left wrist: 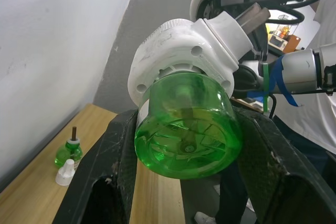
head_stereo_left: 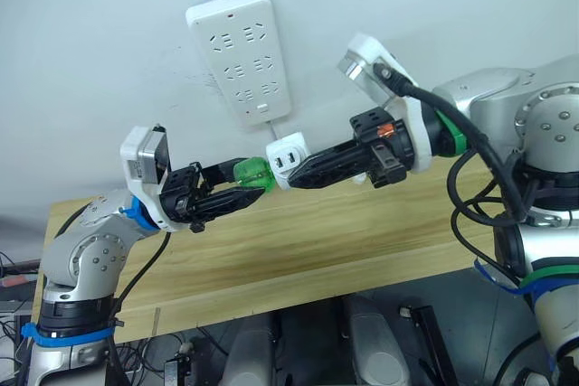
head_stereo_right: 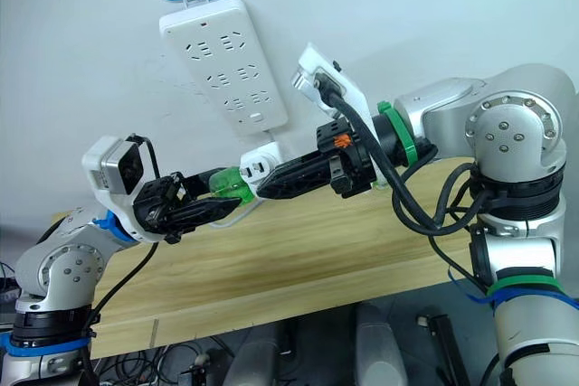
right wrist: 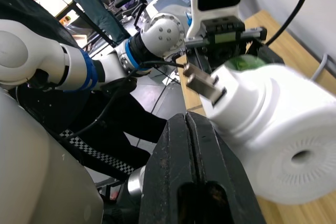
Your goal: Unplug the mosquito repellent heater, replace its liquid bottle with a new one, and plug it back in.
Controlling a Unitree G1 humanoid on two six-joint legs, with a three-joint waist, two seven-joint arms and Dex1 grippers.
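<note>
Below the wall strip (head_stereo_left: 237, 51), the right hand (head_stereo_left: 291, 172) is shut beside the heater (head_stereo_left: 288, 159) while the left hand (head_stereo_left: 241, 193) holds its clamped green bottle (head_stereo_left: 253, 174).

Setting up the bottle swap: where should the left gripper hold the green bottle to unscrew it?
By its round side wall, coming from the base end, as the left gripper does now. The green bottle is a squat cylinder sticking out of the heater, beside the shut right gripper.
</note>
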